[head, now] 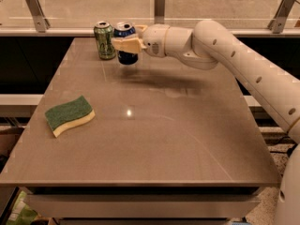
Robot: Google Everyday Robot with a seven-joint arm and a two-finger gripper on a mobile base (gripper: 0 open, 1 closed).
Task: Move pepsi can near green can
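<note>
The pepsi can (126, 56) is dark blue with a silver top and stands upright at the back of the table, just left of centre, held between my fingers. My gripper (127, 40) is shut on it, reaching in from the right on a white arm. The green can (104, 40) stands upright on the table just left of the pepsi can, a small gap apart. The pepsi can's base looks to be at or just above the table surface; I cannot tell which.
A green-and-yellow sponge (69, 115) lies near the table's left edge. The brown table (154, 139) ends at a glass rail with metal posts (160, 3) along the back. My arm (243, 69) spans the right rear of the table.
</note>
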